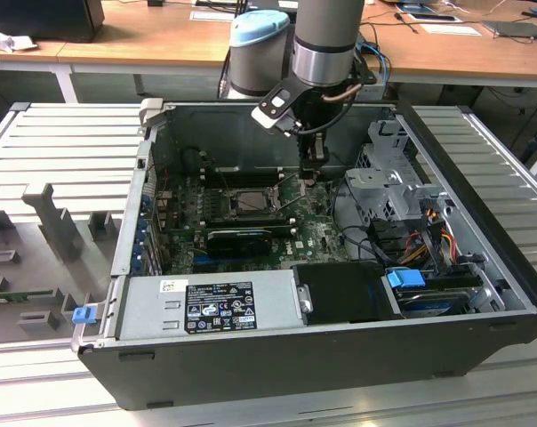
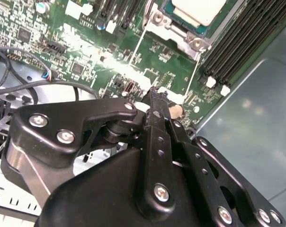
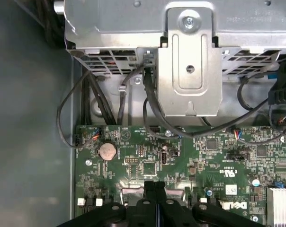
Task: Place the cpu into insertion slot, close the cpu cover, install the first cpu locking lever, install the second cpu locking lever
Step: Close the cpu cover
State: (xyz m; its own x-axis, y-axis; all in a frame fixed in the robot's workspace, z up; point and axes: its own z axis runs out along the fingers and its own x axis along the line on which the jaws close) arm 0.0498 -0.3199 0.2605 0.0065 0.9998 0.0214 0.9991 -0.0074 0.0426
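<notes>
The cpu (image 2: 200,9), a pale square chip, lies in the insertion slot (image 1: 229,204) at the middle of the green motherboard. The metal cpu cover (image 2: 178,29) appears to lie flat around it. Two thin light levers (image 2: 139,41) (image 2: 195,73) run out from the socket's corners; whether they are latched I cannot tell. My gripper (image 1: 315,169) hangs just above the board, to the exterior view's right of the socket and apart from it. In both wrist views its black fingers (image 2: 157,97) (image 3: 155,187) are pressed together with nothing between them.
The open black computer case (image 1: 277,356) surrounds the board. A metal drive cage (image 3: 190,61) with black cables stands close to the gripper. Long black memory slots (image 2: 237,42) run beside the socket. The power supply (image 1: 211,307) fills the case's near side.
</notes>
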